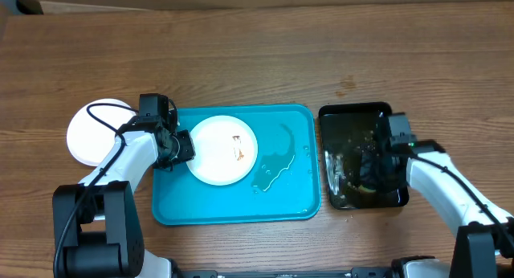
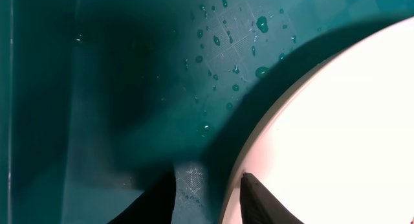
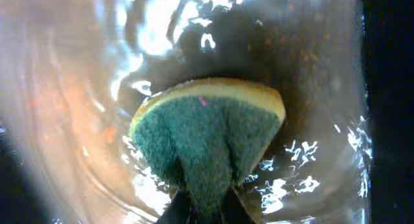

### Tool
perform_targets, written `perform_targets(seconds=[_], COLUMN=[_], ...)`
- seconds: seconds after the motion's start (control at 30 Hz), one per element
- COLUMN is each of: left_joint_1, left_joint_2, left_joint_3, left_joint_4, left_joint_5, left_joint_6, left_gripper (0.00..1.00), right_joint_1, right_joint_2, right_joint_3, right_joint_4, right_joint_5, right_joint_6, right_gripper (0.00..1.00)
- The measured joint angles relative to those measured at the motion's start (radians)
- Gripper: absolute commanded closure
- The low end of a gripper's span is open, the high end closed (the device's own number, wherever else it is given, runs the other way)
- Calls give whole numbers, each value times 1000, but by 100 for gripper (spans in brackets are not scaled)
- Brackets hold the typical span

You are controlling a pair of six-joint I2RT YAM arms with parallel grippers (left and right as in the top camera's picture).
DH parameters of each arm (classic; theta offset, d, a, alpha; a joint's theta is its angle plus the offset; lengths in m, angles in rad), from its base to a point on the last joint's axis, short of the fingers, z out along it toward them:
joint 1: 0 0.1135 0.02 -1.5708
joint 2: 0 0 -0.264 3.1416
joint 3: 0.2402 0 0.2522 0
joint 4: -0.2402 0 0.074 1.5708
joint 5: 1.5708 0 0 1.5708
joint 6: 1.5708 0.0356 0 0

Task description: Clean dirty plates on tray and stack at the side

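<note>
— The wooden table (image 1: pixel 257 61) carries the turquoise tray (image 1: pixel 297 206), which holds one smeared plate (image 1: pixel 217 153) and a puddle (image 1: pixel 277 161). Risks?

— The left gripper (image 2: pixel 207 201) has its fingers parted astride that plate's rim. On the wet plastic it could skid, I think. The right gripper (image 3: pixel 210 210) pinches the sponge (image 3: pixel 207 133) in the black tray (image 1: pixel 353 112), which is wet, so it may drip. A second plate (image 1: pixel 84 137) sits left of the tray.

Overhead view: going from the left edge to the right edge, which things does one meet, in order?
plain white plate → left gripper → brown-smeared white plate → water puddle → black tray
</note>
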Motion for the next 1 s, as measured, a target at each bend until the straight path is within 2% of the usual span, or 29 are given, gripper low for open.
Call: perform_targets(seconds=[0.13, 0.2, 0.37, 0.43, 1.0], left_joint_1=[0, 0, 0, 0, 1], left_joint_2=[0, 0, 0, 0, -1], left_joint_3=[0, 0, 0, 0, 0], left_joint_4=[0, 0, 0, 1, 11], left_joint_5=[0, 0, 0, 1, 62], left_joint_6=[0, 0, 4, 3, 35], left_gripper=[70, 78, 87, 96, 96], right_joint_1=[0, 0, 0, 0, 0], right_joint_2=[-13, -33, -89, -89, -89], right_joint_3=[151, 201, 233, 233, 233], right_joint_4=[-137, -172, -204, -205, -199], right_joint_5=[-19, -24, -30, -29, -30], right_joint_6=[0, 0, 0, 0, -35], right_gripper=[96, 96, 96, 96, 96])
